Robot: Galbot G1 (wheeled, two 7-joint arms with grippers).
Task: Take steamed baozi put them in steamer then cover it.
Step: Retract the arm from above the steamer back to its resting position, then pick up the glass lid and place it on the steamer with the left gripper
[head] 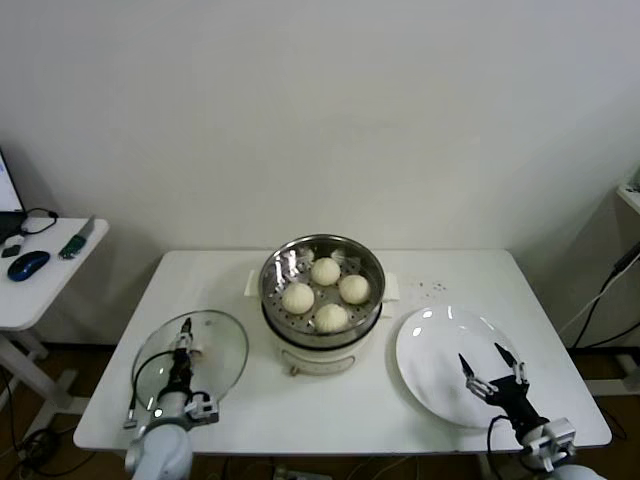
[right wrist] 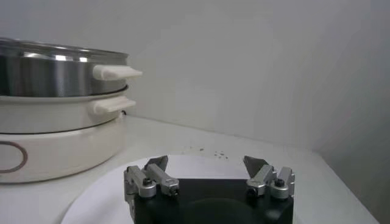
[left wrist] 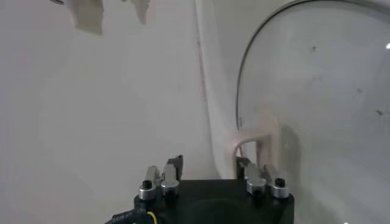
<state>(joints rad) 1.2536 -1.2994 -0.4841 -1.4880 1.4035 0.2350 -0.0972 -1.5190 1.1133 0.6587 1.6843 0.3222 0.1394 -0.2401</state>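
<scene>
Left gripper (left wrist: pixel 210 165) low in view, fingers (left wrist: pixel 172 167) standing apart on either side of the cream handle (left wrist: pixel 259 137) of the cover (left wrist: pixel 317 91). Contact with handle not discernible. Glass lid with thin metal rim lies on white table (left wrist: pixel 122 103). Far off, two cream steamer handles (left wrist: pixel 91 15) just visible at frame edge.

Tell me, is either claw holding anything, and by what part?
The left gripper sits at the lid handle, closing, but a firm hold cannot be told. The right gripper is open over the plate, empty.
</scene>
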